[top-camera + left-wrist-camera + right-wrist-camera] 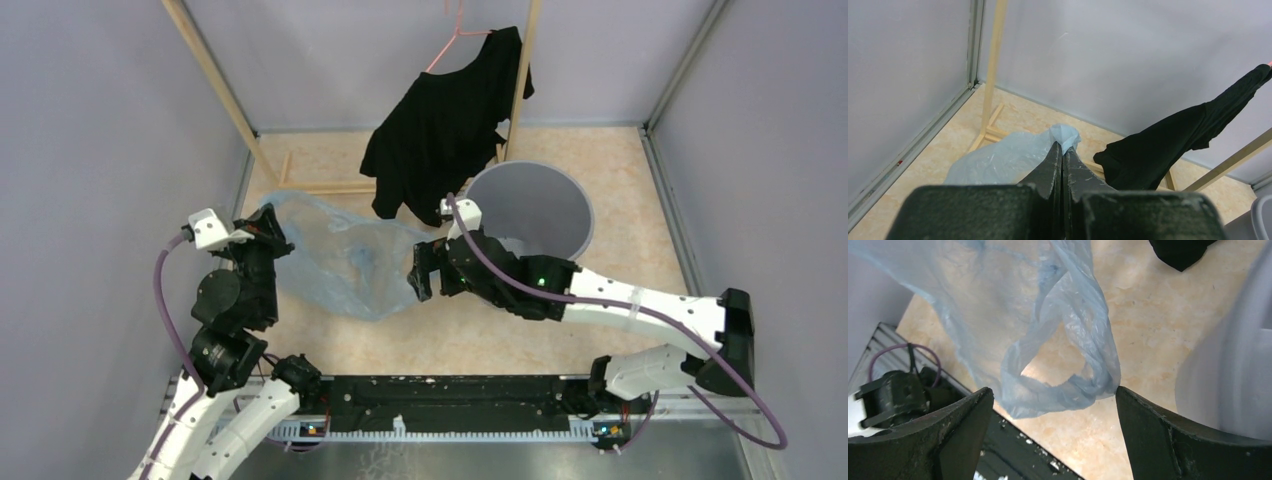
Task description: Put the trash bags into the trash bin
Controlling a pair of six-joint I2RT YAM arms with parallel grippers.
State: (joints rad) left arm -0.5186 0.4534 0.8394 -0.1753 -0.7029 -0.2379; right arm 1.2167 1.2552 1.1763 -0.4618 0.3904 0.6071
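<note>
Was robotics lab test cell — plain grey panel walls [100,120], aluminium corner posts [684,60], black mounting rail [450,398] on table [620,170] edge.

The trash bag [340,262] is thin pale blue plastic, see-through, wrinkly and a little shiny. The trash bin [584,214] is smooth grey plastic, not shiny. The shirt [440,120] is soft black cloth, dull. The 2 poles [215,85] are bare light wood. The table [620,190] is smooth, tan and speckled. The right gripper [1054,390] is black, dull and scratched at its edges.
</note>
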